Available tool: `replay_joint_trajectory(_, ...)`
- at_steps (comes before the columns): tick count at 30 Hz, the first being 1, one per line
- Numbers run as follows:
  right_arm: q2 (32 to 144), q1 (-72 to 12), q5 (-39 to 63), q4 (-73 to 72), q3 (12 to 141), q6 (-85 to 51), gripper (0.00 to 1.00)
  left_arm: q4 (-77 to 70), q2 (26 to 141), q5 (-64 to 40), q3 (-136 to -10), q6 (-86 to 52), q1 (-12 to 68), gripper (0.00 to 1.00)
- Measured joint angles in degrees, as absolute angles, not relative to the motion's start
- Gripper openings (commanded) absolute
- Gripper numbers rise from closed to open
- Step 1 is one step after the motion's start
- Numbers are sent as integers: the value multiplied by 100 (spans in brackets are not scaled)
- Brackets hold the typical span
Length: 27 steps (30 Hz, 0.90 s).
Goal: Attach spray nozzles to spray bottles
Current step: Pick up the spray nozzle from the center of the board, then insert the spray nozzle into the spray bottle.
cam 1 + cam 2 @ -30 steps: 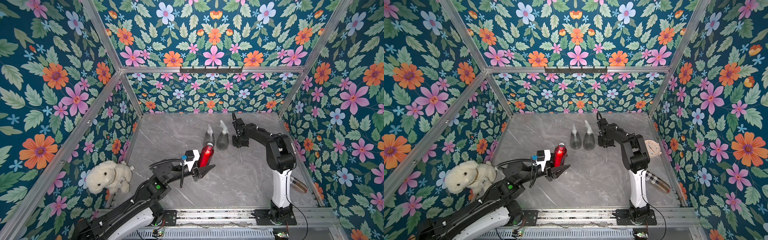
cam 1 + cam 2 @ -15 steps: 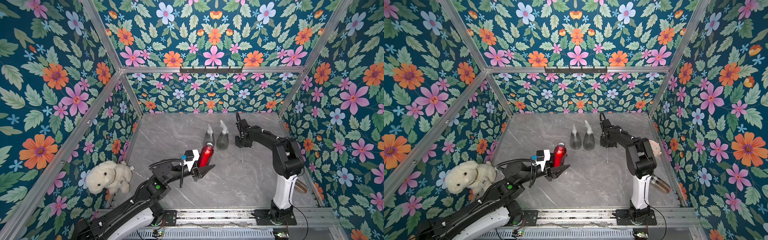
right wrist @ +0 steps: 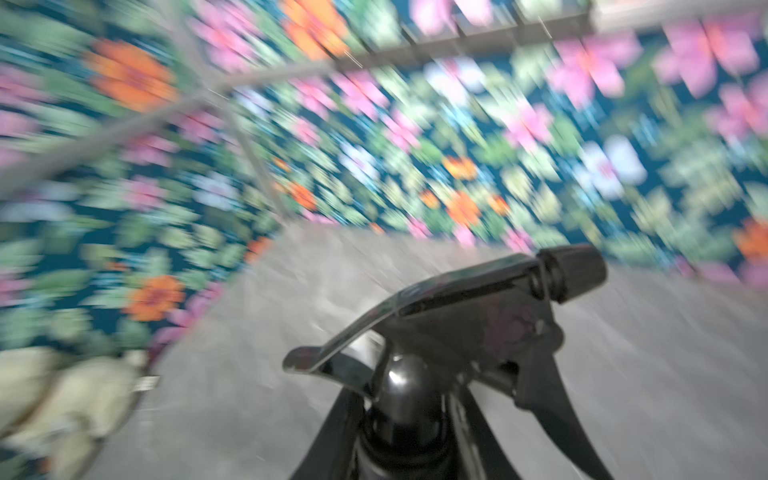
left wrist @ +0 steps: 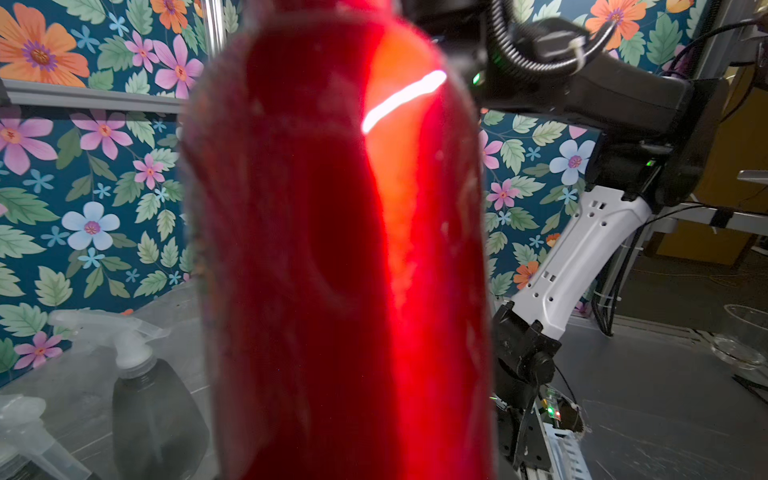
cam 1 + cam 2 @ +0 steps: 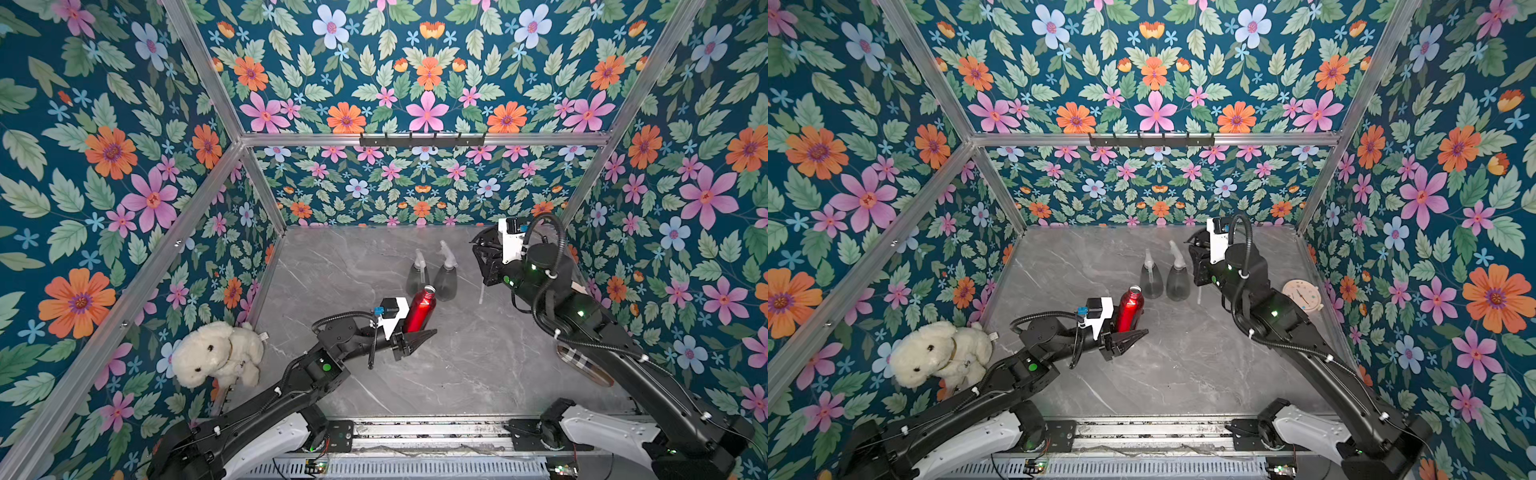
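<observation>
On the grey marble table (image 5: 436, 374), two of the three assemblies appear finished. The two smoky-grey cone bottles (image 5: 417, 280) (image 5: 445, 284) stand upright side by side toward the back centre. Each carries a whitish trigger nozzle (image 5: 419, 257) (image 5: 446, 251) on its neck, though whether the collars are fully tightened cannot be told from here. The third pairing is outstanding: the red bottle (image 5: 419, 309) has a bare, open neck, and the black nozzle (image 3: 478, 316) is off it and well apart from it. By my judgement the work is about two thirds complete, with the carry across, the tube insertion and the screwing down left to do. The left arm (image 5: 291, 386) reaches low and forward from the front rail, its wrist close to the table. The left gripper (image 5: 428, 333) is clamped on the lower body of the red bottle, holding it tilted just in front of the grey pair with its mouth leaning toward them. The right arm (image 5: 590, 324) runs from the front right corner toward the back, elbow raised and wrist beside the right-hand grey bottle. The right gripper (image 3: 401, 440) is closed on the collar of the black nozzle, trigger and spout clear above the fingers. The thin dip tube (image 5: 481, 293) hangs down beneath, its end near the table; contact cannot be confirmed.
</observation>
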<state>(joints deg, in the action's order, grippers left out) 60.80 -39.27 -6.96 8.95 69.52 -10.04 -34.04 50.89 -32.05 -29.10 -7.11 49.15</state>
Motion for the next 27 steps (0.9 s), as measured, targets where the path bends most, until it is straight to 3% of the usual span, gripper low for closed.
replay_joint_trajectory(13, 5918, -5535, 156, -1778, 7054, 16, 20, -3548, 5107, -3509, -2956, -856, 4915, 0)
replay_joint_trajectory(27, 6372, -5846, 451, -2060, 7478, 158, 18, -3546, 5028, -3590, -2985, -851, 4915, 0)
